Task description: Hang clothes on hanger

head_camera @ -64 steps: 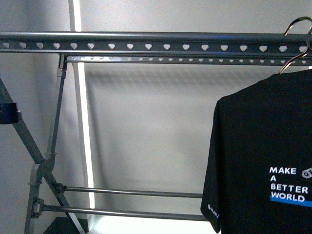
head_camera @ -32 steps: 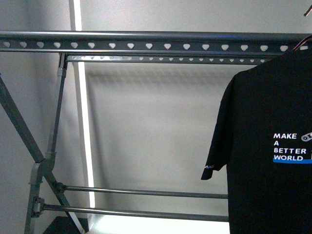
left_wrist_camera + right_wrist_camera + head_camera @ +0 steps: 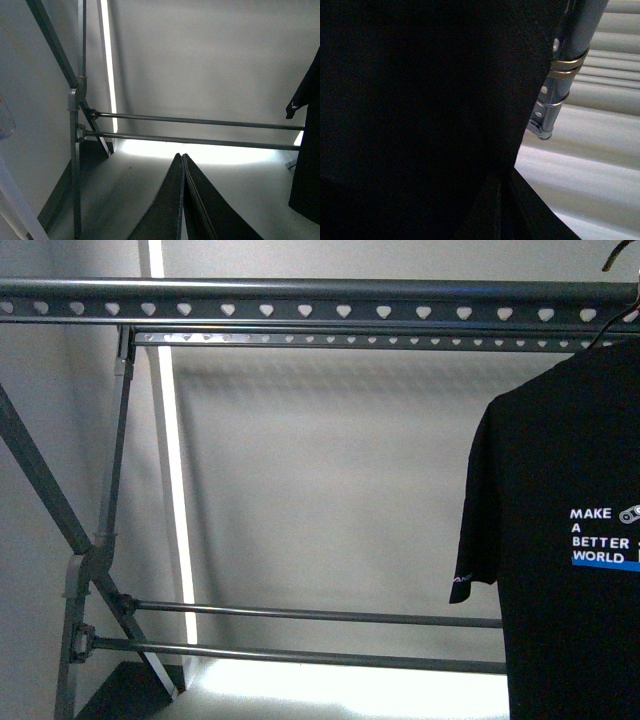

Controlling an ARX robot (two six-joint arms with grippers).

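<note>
From the front, the grey rack (image 3: pixel 300 300) spans the scene, its top rail punched with heart-shaped holes, diagonal braces at the left and two thin lower bars. The black T-shirt (image 3: pixel 560 540) hangs at the far right below the rail, its white "MAKE A BETTER WORLD" print facing out, and a thin wire hook (image 3: pixel 620 255) shows above it at the edge. Neither arm appears here. In the left wrist view, the left gripper (image 3: pixel 183 165) has its dark fingers pressed together with nothing between them, near the rack's lower bars. In the right wrist view, black fabric fills most of the picture beside a rack tube ringed by metal loops (image 3: pixel 565 67); the right gripper (image 3: pixel 507 182) is dark against the cloth, so I cannot tell its state.
</note>
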